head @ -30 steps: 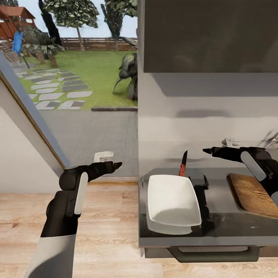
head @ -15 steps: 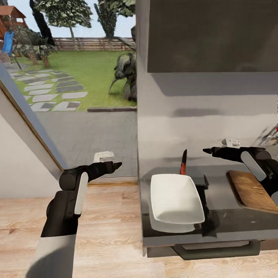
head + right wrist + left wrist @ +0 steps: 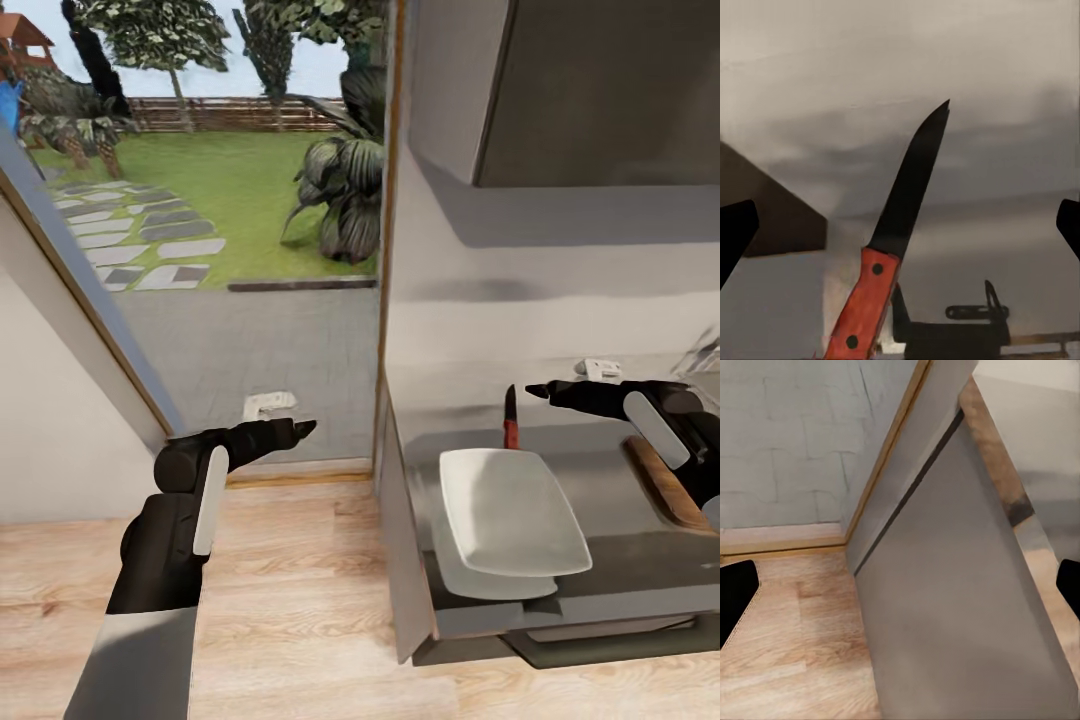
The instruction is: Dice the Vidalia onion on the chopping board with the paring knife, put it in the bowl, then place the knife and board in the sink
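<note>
The white bowl (image 3: 512, 512) sits on the grey countertop (image 3: 600, 455) near its left end. Just behind it the paring knife (image 3: 511, 420) stands blade up, with a red handle and a dark blade; the right wrist view shows the paring knife (image 3: 894, 251) straight ahead between the fingers. My right gripper (image 3: 533, 391) hovers open above the countertop, a little right of the knife and apart from it. A strip of the chopping board (image 3: 660, 482) shows behind my right forearm. My left gripper (image 3: 303, 428) is open over the floor, left of the cabinet. The onion and the sink are out of view.
The cabinet's grey side panel (image 3: 945, 607) stands close before my left gripper, above a wooden floor (image 3: 280, 590). A wall cabinet (image 3: 600, 90) hangs over the counter. A small dark shadow (image 3: 952, 330) lies beside the knife. A glass opening onto a garden lies at left.
The whole picture has shifted, so the camera moved: the counter, bowl and knife now sit further right and the board is mostly cut off. Both arms hold the same pose.
</note>
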Motion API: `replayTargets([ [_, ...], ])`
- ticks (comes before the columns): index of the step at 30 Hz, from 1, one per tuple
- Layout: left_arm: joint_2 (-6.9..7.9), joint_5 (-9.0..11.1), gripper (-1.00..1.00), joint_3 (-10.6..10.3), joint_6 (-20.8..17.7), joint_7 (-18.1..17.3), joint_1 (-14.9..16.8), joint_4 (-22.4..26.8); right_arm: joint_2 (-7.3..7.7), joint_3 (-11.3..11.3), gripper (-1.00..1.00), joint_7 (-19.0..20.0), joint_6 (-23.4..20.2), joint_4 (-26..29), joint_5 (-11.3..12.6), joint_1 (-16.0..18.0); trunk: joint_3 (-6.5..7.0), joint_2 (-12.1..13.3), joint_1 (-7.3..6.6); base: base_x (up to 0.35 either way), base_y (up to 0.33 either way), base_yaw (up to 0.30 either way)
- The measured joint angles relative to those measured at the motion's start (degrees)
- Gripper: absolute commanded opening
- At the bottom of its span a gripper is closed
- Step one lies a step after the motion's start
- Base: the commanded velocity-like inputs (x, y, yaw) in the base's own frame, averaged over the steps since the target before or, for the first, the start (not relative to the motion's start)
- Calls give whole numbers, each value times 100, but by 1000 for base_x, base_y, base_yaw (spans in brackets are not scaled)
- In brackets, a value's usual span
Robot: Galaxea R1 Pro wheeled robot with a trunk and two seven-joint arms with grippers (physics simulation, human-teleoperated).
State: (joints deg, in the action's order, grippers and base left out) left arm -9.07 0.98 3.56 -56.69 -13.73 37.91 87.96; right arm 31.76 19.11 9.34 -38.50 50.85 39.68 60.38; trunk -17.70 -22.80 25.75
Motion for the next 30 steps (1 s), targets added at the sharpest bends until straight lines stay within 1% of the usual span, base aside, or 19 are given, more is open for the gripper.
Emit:
replayTargets([
  [4,0,0,100,0,2,0,0,-4,0,0,100,-1,-2,0,0,0,0,0,0,0,174,-2],
  [12,-1,0,100,0,6,-1,0,-16,0,0,100,-2,-3,0,0,1,0,0,0,0,35,0],
  [20,-1,0,100,0,7,-1,0,-19,0,0,100,-1,-3,0,0,0,0,0,0,0,124,0],
  [30,-1,0,100,0,8,-1,0,-24,0,0,100,-2,-9,2,0,1,0,0,0,0,23,0],
])
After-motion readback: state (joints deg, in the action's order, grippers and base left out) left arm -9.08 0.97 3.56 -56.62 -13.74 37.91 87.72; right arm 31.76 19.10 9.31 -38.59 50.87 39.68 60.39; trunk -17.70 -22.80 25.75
